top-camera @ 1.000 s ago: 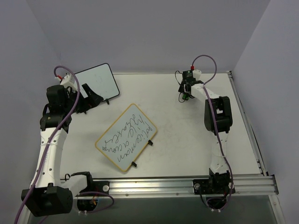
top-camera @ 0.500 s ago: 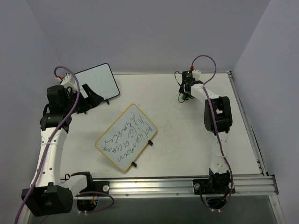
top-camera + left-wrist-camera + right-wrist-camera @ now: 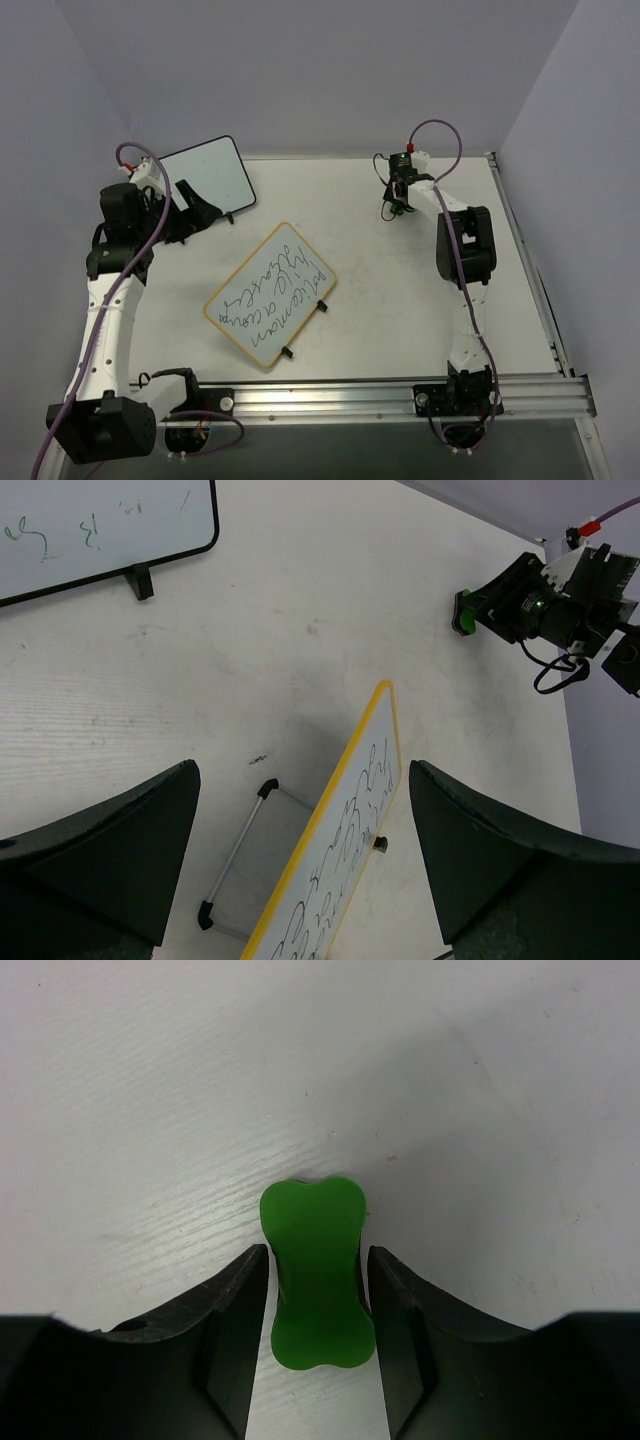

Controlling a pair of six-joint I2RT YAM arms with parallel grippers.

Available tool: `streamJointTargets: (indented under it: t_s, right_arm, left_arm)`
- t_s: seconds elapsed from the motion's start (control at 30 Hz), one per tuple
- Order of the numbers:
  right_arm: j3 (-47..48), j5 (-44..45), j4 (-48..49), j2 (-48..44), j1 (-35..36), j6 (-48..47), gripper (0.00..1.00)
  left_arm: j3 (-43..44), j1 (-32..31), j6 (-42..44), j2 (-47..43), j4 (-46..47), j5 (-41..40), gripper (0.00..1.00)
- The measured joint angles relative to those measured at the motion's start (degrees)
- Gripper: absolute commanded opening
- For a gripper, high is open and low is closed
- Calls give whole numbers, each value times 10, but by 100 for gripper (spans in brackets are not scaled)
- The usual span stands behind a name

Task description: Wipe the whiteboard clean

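The yellow-framed whiteboard [image 3: 270, 294] lies near the middle of the worktop [image 3: 400, 300], turned on a slant. Handwriting covers its face, and two small black clips sit on its near right edge. Beyond it and well off to the right, the right arm [image 3: 462, 250] reaches down to a green, bone-shaped eraser [image 3: 316, 1280] resting on the worktop. Its jaws are closing on the eraser, one at each long side. Beyond the whiteboard to the left, the left arm [image 3: 110, 290] holds its jaws released and spread wide above the worktop, gripping nothing. They hang just in front of a second, black-framed board [image 3: 208, 175] bearing a few faint marks.
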Motion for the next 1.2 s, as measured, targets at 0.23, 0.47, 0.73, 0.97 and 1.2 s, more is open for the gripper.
streamJointTargets:
  t_s: [0.23,0.47,0.73,0.97,1.2]
  right_arm:
    - [0,0,0,0,0,-1,30]
    - [0,-1,1,0,-1,-2,31]
    - [-10,-1,23,0,-4,-2,30]
    - [-17,-2,43,0,-5,-2,28]
    - [-25,-10,57,-1,-8,-2,11]
  left_arm:
    - [0,2,0,1,0,0,94]
    - [0,2,0,5,0,0,94]
    - [-1,2,-2,22,0,1,94]
    - [-1,2,-2,25,0,1,94]
    - [-3,2,-3,40,0,0,94]
